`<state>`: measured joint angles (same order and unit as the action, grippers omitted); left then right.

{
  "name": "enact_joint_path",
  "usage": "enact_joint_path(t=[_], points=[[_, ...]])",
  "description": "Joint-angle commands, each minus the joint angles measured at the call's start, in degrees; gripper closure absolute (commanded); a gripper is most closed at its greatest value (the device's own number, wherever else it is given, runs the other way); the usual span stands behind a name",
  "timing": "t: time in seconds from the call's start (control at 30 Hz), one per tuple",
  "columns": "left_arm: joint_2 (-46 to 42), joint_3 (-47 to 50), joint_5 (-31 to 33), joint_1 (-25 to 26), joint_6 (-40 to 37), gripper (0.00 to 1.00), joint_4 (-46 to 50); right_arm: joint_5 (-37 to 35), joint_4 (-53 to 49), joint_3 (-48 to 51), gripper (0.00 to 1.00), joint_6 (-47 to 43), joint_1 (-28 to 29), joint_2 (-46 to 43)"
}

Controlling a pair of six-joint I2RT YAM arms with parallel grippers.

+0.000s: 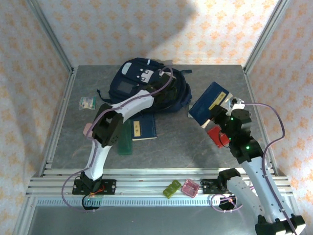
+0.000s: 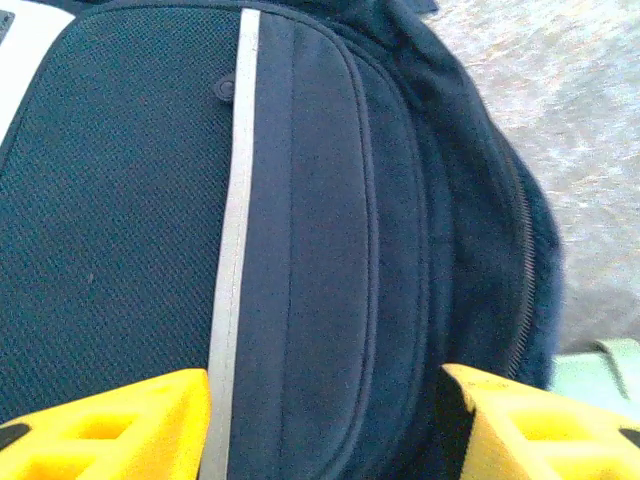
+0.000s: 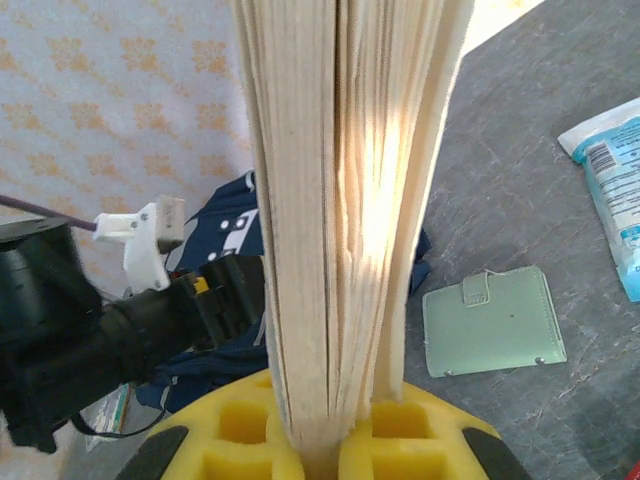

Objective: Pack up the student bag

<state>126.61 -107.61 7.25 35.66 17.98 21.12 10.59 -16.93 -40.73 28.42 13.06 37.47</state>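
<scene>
Clutter rings your work area. From overhead, a flat navy-blue booklet with a yellow label (image 1: 144, 127) and a dark green flat case lie at 6 o'clock of the large navy-blue fabric student bag (image 1: 142, 85). A small pale packet (image 1: 88, 103) is at its 9 o'clock and a flat red object (image 1: 216, 136) at its 4 o'clock, beneath the right arm. A small green block (image 1: 172, 189) and a pink block (image 1: 190, 188) rest on the front rail.

The bag sits at 12 o'clock on the grey table (image 1: 181, 147), and the left arm's white forearm crosses it.

Your left wrist view adds the bag's mesh and light stripe (image 2: 235, 200). The left gripper (image 2: 320, 385) hangs above it, jaws spread, grasping nothing.

Overhead gives the cover of the thick navy-blue book (image 3: 340, 200). Your right wrist view gives its page edges, with the right gripper (image 3: 320, 430) clenched on them.
</scene>
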Motion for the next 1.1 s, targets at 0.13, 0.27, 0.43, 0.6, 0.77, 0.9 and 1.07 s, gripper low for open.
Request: enact_joint_path(t=[0.13, 0.27, 0.43, 0.6, 0.77, 0.9, 1.07], points=[[11.6, -16.2, 10.9, 1.3, -5.7, 0.35, 9.8, -1.8, 1.5, 0.4, 1.00, -0.4, 0.0, -1.3], [15.4, -18.4, 16.4, 1.8, -6.8, 0.35, 9.9, -1.3, 2.0, 1.3, 1.00, 0.0, 0.0, -1.3], [17.9, -18.0, 18.7, 1.8, -8.0, 0.51, 9.0, -0.1, 2.8, 1.6, 1.00, 0.4, 0.0, -1.2], [19.2, -17.5, 18.2, 1.8, -8.5, 0.41, 8.1, 0.6, 3.7, 2.2, 1.00, 1.0, 0.0, -0.8], [18.9, -16.8, 18.1, 2.0, -7.3, 0.31, 8.6, 1.3, 4.2, 3.1, 1.00, 1.8, 0.0, -0.8], [15.4, -12.1, 14.3, 1.8, -6.8, 0.28, 4.4, 1.8, 4.7, 3.6, 1.00, 2.3, 0.0, -1.0], [17.0, -13.7, 18.2, 1.8, -8.6, 0.47, 5.8, 2.0, 4.7, 3.4, 1.00, 2.6, 0.0, -1.5]])
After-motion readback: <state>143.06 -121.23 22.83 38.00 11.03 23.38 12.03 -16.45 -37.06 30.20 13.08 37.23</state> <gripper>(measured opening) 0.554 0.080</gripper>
